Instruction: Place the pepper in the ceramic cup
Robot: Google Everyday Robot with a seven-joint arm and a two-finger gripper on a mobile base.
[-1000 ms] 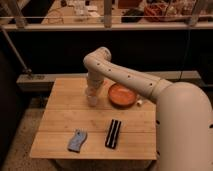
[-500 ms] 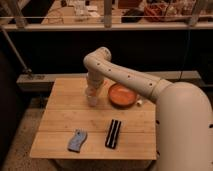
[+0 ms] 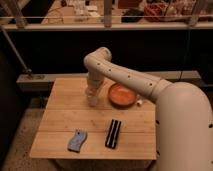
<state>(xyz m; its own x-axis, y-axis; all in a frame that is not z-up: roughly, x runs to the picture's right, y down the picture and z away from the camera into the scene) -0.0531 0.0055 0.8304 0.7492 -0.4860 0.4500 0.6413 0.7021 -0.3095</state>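
We see the arm (image 3: 125, 75) reach from the lower right across a wooden table (image 3: 60, 125), bend at an elbow near the back edge, and drop straight down. The gripper (image 3: 92, 92) hangs at the end of that descent, directly over a small whitish ceramic cup (image 3: 93, 99) that stands upright on the table's rear half, just left of a round orange plate (image 3: 121, 95). Gripper and cup overlap from this angle, and we cannot tell whether they touch.

We cannot find the pepper anywhere in view, so its long axis and heading cannot be told. Whether the gripper carries it is likewise unclear.

The table is made of light planks running left to right. Near its front edge lie 2 items: a blue-grey flat object (image 3: 77, 140) at the left and a black rectangular object (image 3: 113, 133) beside it, its length running front to back. A small white object (image 3: 139, 102) sits just right of the plate. Behind the table stands a dark wall topped by a railing (image 3: 100, 22).
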